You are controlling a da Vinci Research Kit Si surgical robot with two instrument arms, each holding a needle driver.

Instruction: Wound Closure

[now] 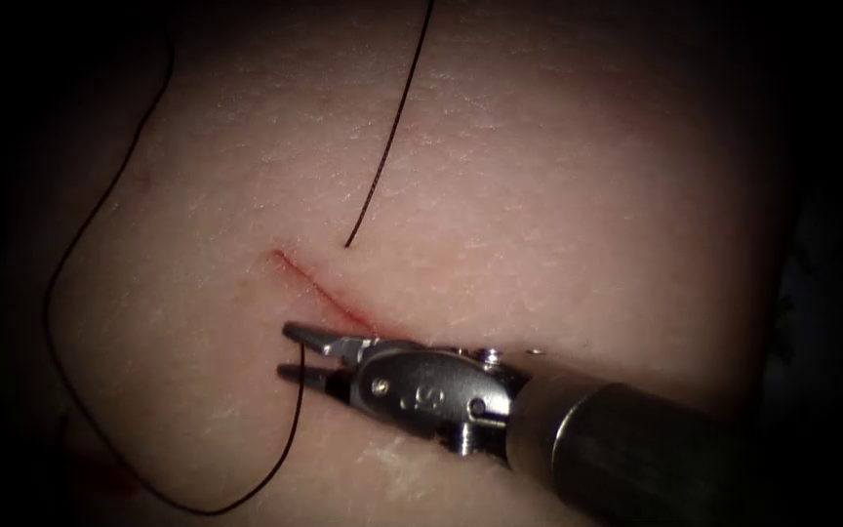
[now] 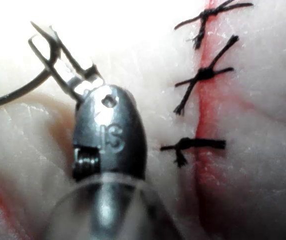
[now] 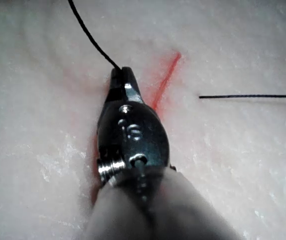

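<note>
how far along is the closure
Done: three knotted stitches lie beside the left tool. In hand: it holds the needle near one end, out of the tissue; thread reaches the open right tool. Left: the endoscope's cut, unstitched.

Dark backdrop [image 1: 836, 244] — along the endoscope view's borders.

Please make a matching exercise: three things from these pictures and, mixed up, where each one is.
Things:
1 right end effector
2 point where the thread enters the skin
3 knotted stitches

Places:
A across the red cut
B on bare tissue, right of the cut
C at the cut's lower end, where the long thread meets its tip

Pairs: 1-C, 2-B, 3-A.
</note>
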